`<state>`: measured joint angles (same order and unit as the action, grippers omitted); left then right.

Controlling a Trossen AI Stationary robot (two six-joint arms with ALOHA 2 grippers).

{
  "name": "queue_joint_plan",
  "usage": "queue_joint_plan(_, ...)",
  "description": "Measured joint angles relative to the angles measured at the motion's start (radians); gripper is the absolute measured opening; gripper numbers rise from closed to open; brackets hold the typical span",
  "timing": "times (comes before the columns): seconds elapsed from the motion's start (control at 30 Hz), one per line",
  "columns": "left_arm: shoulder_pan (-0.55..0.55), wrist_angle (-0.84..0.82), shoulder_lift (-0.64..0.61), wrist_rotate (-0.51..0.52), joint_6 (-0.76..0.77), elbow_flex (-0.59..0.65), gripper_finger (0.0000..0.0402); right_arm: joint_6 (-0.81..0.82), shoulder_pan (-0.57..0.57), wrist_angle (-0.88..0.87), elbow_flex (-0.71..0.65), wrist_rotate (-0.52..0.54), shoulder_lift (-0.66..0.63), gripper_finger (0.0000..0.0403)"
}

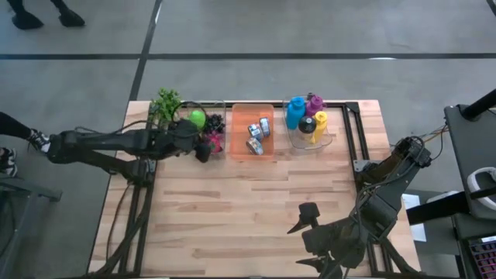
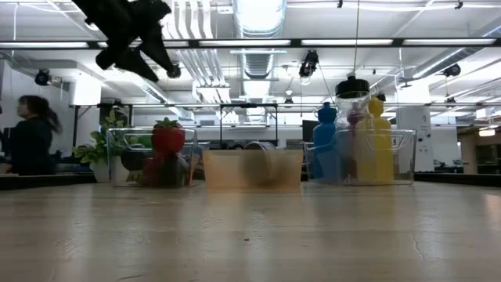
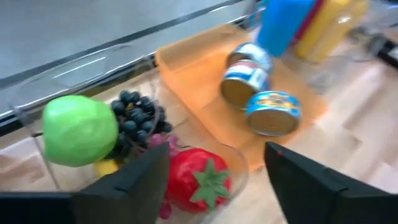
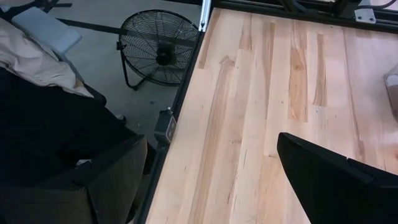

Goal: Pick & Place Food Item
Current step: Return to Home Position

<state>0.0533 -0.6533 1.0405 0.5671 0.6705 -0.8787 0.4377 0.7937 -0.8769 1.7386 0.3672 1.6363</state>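
A clear bin (image 1: 191, 105) at the table's far left holds a red strawberry (image 3: 196, 177), a green apple (image 3: 79, 129), dark grapes (image 3: 137, 115) and a small yellow piece. In the low view the strawberry (image 2: 167, 137) stands on top of the pile. My left gripper (image 3: 214, 155) is open and hangs above the bin (image 2: 117, 157), its fingers apart over the strawberry, touching nothing. In the high view my left gripper (image 1: 205, 149) is at the bin's near edge. My right gripper (image 1: 304, 236) waits, open, over the table's near right part.
An orange tray (image 1: 236, 132) with three cans (image 3: 258, 87) sits right of the fruit bin. Farther right, a clear bin (image 2: 360, 141) holds blue, yellow, purple and black-capped bottles. A green plant (image 1: 165, 105) stands at the far left corner. Bare wood (image 4: 267, 93) fills the near half.
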Motion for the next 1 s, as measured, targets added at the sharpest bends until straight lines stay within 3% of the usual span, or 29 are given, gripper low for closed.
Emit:
queue_joint_plan(0.17,-0.099,0.003,-0.051,0.004,-0.02,0.0,0.019,0.0,0.0,0.0,0.0,0.0,0.0,0.0359)
queue_joint_plan(0.3,-0.202,0.007,-0.065,0.065,-0.042,0.0,0.0129,0.0,0.0,0.0,0.0,0.0,0.0,0.0359)
queue_joint_plan(0.43,-0.294,0.024,-0.069,0.134,-0.048,0.0,0.0078,0.0,0.0,0.0,0.0,0.0,0.0,0.0359)
queue_joint_plan(0.57,-0.37,0.074,-0.071,0.14,-0.097,0.0,0.0036,0.0,0.0,0.0,0.0,0.0,0.0,0.0359)
queue_joint_plan(0.73,-0.448,0.135,-0.071,0.14,-0.185,0.001,0.0005,0.0,0.0,0.0,0.0,0.0,0.0,0.0359)
queue_joint_plan(1.0,-0.541,0.218,-0.071,0.14,-0.325,0.002,0.0004,-0.092,0.0,0.0,0.0,0.0,0.0,0.0359)
